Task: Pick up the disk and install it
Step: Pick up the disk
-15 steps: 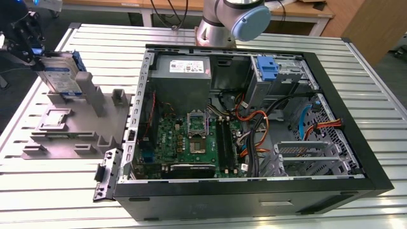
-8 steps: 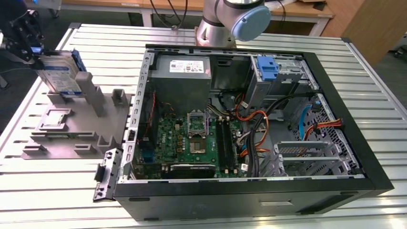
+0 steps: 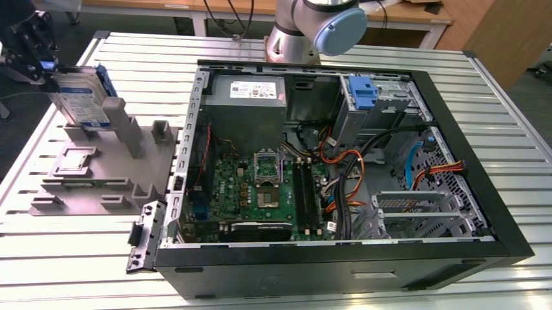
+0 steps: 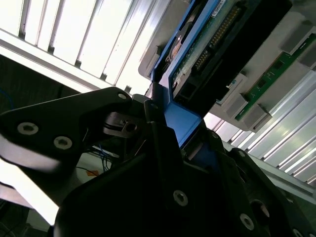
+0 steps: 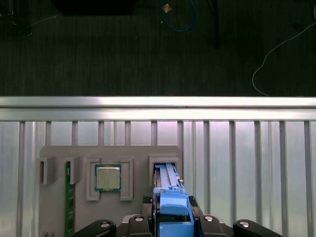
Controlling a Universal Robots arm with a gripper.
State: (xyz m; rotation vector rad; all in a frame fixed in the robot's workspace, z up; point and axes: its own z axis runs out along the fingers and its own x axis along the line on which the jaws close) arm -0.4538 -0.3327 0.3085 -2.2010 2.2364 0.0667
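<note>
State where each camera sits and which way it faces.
Exterior view: off the arm, high, looking down on case, holder, arm base and tool.
First wrist view: on the wrist, looking down past the tool at disk and holder.
Second wrist view: on the wrist, close along the tool at the disk.
All share the tool-held disk.

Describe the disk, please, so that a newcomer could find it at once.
Beside the open computer case, at the exterior view's left, lies a grey holder block. The disk stands on edge at its far end, in the gripper: silver, labelled, blue-framed, unlike the bare blue bracket inside the case.
</note>
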